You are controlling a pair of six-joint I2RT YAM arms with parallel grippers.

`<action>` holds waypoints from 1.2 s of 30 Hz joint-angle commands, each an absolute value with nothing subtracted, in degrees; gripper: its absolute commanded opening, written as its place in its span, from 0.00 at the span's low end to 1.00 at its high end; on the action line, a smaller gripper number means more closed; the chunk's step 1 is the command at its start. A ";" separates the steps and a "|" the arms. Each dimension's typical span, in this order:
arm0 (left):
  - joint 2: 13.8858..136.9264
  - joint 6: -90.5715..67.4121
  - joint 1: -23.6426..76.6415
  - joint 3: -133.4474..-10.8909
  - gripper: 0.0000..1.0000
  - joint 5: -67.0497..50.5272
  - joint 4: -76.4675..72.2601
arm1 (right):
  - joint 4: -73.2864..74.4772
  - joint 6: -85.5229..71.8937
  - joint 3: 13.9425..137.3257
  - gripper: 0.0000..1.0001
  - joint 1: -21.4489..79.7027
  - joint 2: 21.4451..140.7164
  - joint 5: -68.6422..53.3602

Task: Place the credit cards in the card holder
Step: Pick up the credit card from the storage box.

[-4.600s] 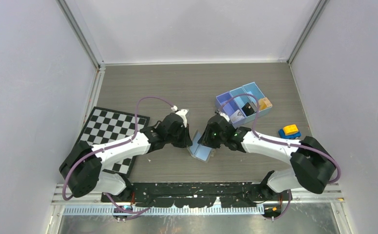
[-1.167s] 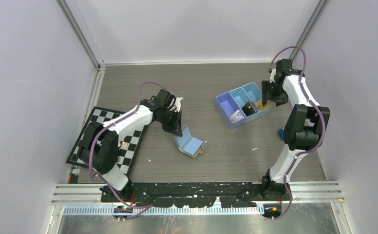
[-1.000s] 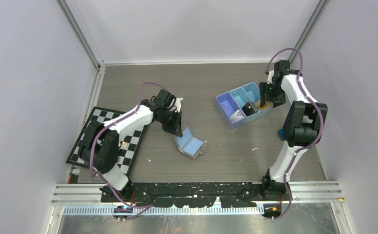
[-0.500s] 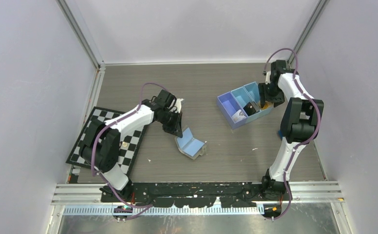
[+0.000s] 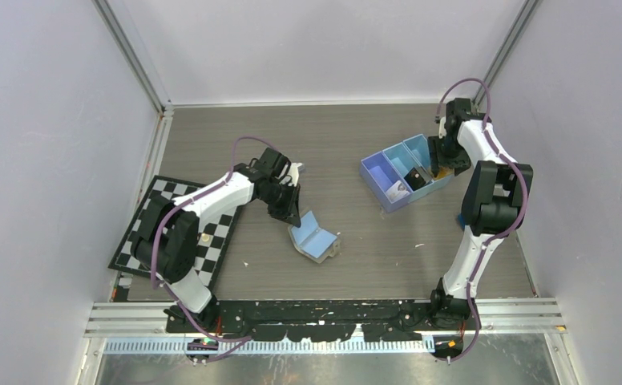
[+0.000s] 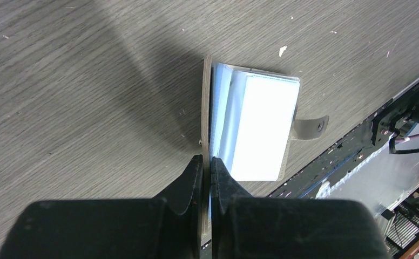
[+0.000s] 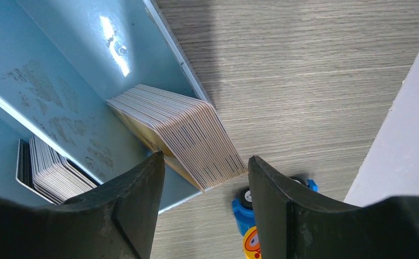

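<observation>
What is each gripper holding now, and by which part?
The left gripper pinches the card holder by the edge of its raised flap. The right gripper holds nothing; its open fingers hang above the credit cards.

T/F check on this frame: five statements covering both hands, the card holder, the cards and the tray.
1. The left hand is shut on one flap of the card holder. True.
2. The card holder is snapped closed. False: it lies open, pale blue inside showing, snap tab loose.
3. The right hand grips a single card. False: its jaws stand open either side of a stack of cards in the blue tray.
4. Cards sit in two tray compartments. True: a second stack shows in the neighbouring one.
5. The tray rests on the checkerboard mat. False: it rests on the wooden table.
</observation>
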State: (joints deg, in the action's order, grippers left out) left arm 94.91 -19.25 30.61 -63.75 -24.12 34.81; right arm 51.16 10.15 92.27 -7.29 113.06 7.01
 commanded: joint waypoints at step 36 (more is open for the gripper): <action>95.24 -19.42 30.41 -65.85 0.00 -28.21 35.53 | 51.46 9.40 95.87 0.55 -5.64 109.13 15.71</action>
